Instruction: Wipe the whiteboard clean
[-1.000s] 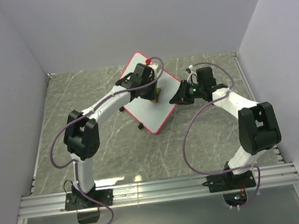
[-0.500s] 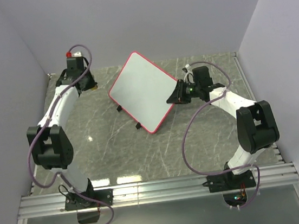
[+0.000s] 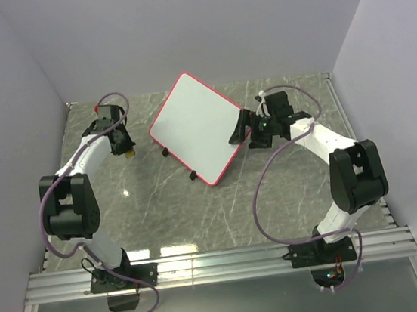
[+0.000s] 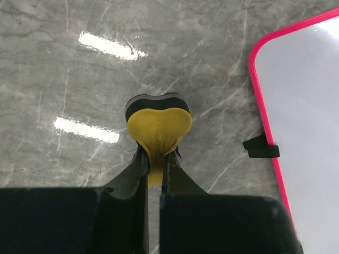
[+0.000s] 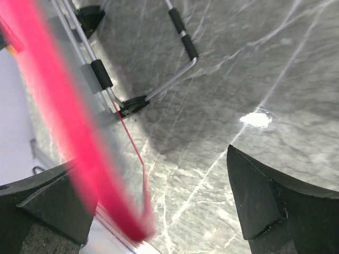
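We see the whiteboard (image 3: 197,127) sitting on the grey table (image 3: 161,207), turned like a diamond. Its white face looks clean. Our left gripper (image 3: 122,145) is off to the left of the whiteboard, well apart from it. It pinches a yellow eraser (image 4: 158,127) tight. Our right gripper (image 3: 245,130) is at the whiteboard's right corner. Its fingers (image 5: 265,201) are spread wide, and the whiteboard's pink frame (image 5: 69,132) runs between them, close to one finger.
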`<state>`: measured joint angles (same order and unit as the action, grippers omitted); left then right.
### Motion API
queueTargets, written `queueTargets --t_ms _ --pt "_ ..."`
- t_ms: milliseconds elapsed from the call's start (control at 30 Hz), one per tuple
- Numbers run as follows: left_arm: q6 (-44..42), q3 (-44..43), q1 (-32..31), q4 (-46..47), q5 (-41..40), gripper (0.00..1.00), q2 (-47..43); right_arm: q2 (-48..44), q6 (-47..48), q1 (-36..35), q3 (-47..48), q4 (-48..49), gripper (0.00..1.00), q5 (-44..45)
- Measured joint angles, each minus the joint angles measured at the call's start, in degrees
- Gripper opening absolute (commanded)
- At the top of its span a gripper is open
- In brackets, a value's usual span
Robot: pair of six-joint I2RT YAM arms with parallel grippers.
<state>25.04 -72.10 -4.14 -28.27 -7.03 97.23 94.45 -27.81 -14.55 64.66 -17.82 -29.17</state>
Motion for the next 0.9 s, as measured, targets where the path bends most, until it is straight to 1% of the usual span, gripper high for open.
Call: queueTargets --t_ms 67,100,167,200,267,300,333,367,400,467,500,567,600,733,900 --pt "0.26 1.03 0.0 0.61 0.07 0.01 0.0 -1.11 0.42 -0.11 0.7 -1.36 1.0 1.73" --pt "0.37 1.55 0.0 0.76 0.09 0.07 0.11 -2.19 0.55 -0.15 0.7 -1.99 1.0 2.73" --pt "0.76 2.54 0.0 0.83 0.13 0.16 0.68 -5.29 0.72 -0.17 0.68 -3.85 1.0 4.66" --pt "1.03 2.82 0.0 0.76 0.13 0.24 1.38 -7.28 0.79 -0.17 0.5 -4.35 1.0 5.55" --pt "1.4 2.89 0.0 0.79 0.26 0.32 3.26 -12.15 0.9 -0.2 -0.28 -4.81 1.0 7.08" --pt "1.51 2.86 0.0 0.74 0.35 0.37 4.26 -15.02 0.9 -0.22 -0.87 -5.11 1.0 7.8" --pt "1.55 2.86 0.0 0.61 0.57 0.47 5.31 -18.16 0.9 -0.22 -1.99 -4.92 1.0 8.68" --pt "1.68 2.86 0.02 0.42 0.76 0.53 6.51 -21.33 0.9 -0.22 -3.32 -5.03 1.0 9.44" --pt "1.79 2.86 0.02 0.11 0.83 0.62 7.54 -24.83 0.85 -0.22 -4.83 -5.35 1.0 10.29" --pt "2.1 2.93 0.07 -0.31 1.2 0.68 8.59 -29.94 0.7 -0.22 -7.63 -5.79 1.0 11.41" --pt "2.19 3.06 0.07 -0.28 1.22 0.76 8.79 -32.11 0.63 -0.22 -8.83 -6.12 1.0 11.82" --pt "2.47 3.15 0.07 -0.35 1.22 0.83 8.76 -36.13 0.55 -0.22 -11.34 -7.41 1.0 12.63" --pt "2.67 3.13 0.07 -0.33 1.2 0.99 8.76 -37.97 0.48 -0.22 -12.28 -8.57 1.0 13.0" --pt "3.15 3.17 0.07 -1.51 1.11 0.99 7.67 -45.55 0.46 -0.22 -14.56 -12.9 1.0 14.8" --pt "3.34 3.17 -0.52 -5.01 0.74 0.99 1.25 -55.65 0.44 -0.22 -14.67 -17.66 1.0 16.65"
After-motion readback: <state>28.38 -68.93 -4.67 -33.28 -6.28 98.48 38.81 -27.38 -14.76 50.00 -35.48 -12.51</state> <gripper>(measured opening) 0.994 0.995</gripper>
